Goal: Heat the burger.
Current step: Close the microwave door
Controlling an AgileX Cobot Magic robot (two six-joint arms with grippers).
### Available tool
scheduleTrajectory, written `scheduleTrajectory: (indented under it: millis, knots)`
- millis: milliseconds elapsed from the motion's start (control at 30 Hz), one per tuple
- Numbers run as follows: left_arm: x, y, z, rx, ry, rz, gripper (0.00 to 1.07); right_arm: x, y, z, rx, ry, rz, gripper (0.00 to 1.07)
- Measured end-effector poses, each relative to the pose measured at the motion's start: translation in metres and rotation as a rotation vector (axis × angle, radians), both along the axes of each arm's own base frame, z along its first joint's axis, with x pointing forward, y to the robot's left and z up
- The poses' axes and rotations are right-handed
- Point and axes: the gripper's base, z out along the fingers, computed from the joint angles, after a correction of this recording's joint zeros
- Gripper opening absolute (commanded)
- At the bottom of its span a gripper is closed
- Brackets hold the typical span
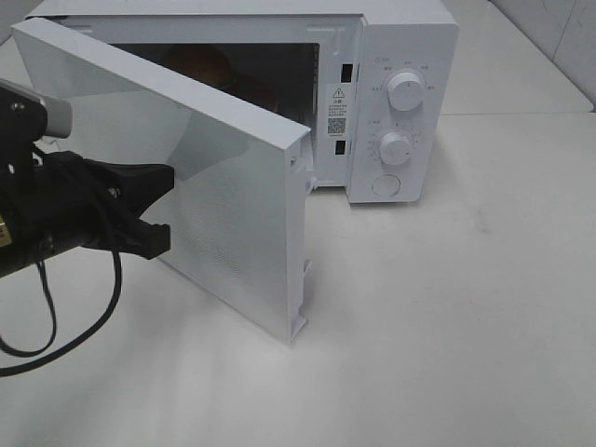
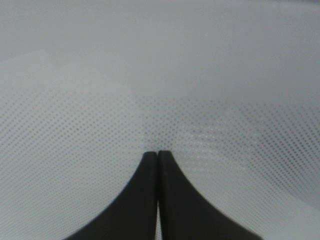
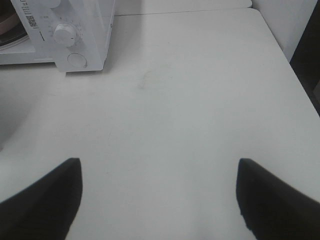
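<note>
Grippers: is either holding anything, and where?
Nothing is held. The left gripper is shut, empty, at the microwave door; the right gripper hangs open above the table.

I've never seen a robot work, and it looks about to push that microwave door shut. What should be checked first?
1. Burger inside the microwave: ok.
2. Door closed: not ok, it stands ajar.
3. Left jaws shut, facing the door's outer side: ok.
4. Right jaws open, holding nothing, away from the door: ok.
5. Burger centred inside: cannot tell, mostly hidden.
</note>
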Motion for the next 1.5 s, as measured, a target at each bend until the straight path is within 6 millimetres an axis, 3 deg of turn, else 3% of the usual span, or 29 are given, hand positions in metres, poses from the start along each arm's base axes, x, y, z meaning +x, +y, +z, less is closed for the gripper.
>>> scheduleTrajectory:
  millis: [833,1500]
  knots:
    - [0.053,-0.08,0.003,-0.051,0.001,0.009,0.0,0.0,0.0,0.0,0.0,0.0,0.0,0.76]
    - [0.104,-0.12,0.002,-0.061,0.02,0.041,0.0,0.0,0.0,0.0,0.0,0.0,0.0,0.76]
